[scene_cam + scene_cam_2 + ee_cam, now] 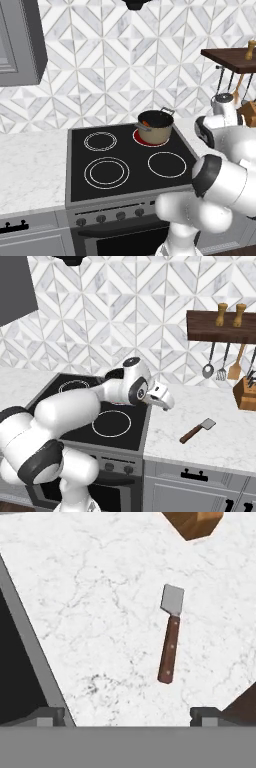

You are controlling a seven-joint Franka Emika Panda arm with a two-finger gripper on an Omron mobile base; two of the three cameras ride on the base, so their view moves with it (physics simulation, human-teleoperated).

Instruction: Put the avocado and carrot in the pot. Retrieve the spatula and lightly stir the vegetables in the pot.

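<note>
Reddish-brown-handled spatula (170, 637) lay flat on white marble counter (100, 602), centre-right of the hand view — grey head toward the top, untouched. Gripper (127, 714) hovered above it, fingertips (50, 714) spread wide at the bottom edge, holding nothing. Pot (155, 126) sat on the stove's (125, 165) upper-right burner in the left base view — carrot (145, 123) inside

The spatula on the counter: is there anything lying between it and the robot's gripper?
No. In the hand view only bare white marble counter lies between the gripper and the spatula. The right base view shows the same open stretch.
</note>
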